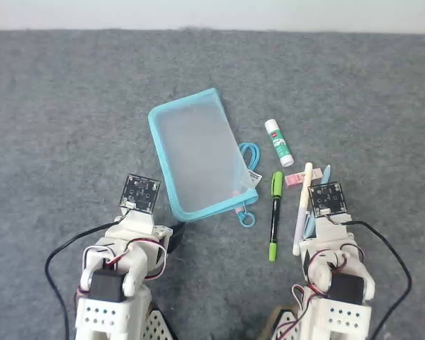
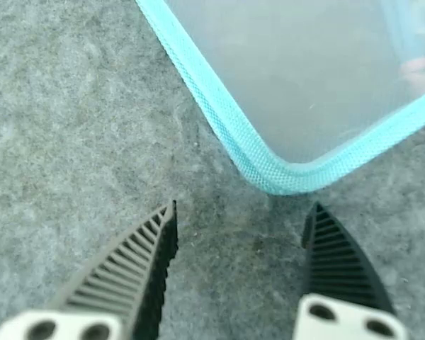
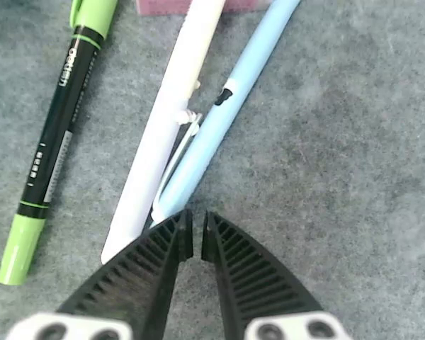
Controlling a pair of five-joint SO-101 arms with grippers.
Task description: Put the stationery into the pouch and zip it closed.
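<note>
Currently the pouch (image 1: 195, 152) lies flat, long axis running far-to-near, its near end skewed toward the right arm. To its right are a glue stick (image 1: 278, 142), green marker (image 1: 275, 216), white pen (image 1: 302, 209) and blue pen (image 3: 234, 92), all lengthwise far-to-near. Left gripper (image 2: 244, 207): fingers wide, empty, just short of the pouch's near corner. Right gripper (image 3: 196, 216): fingers nearly together, empty, at the pens' near ends. Surface is grey carpet (image 1: 71, 92); a pale wall (image 1: 212, 14) lies beyond.
</note>
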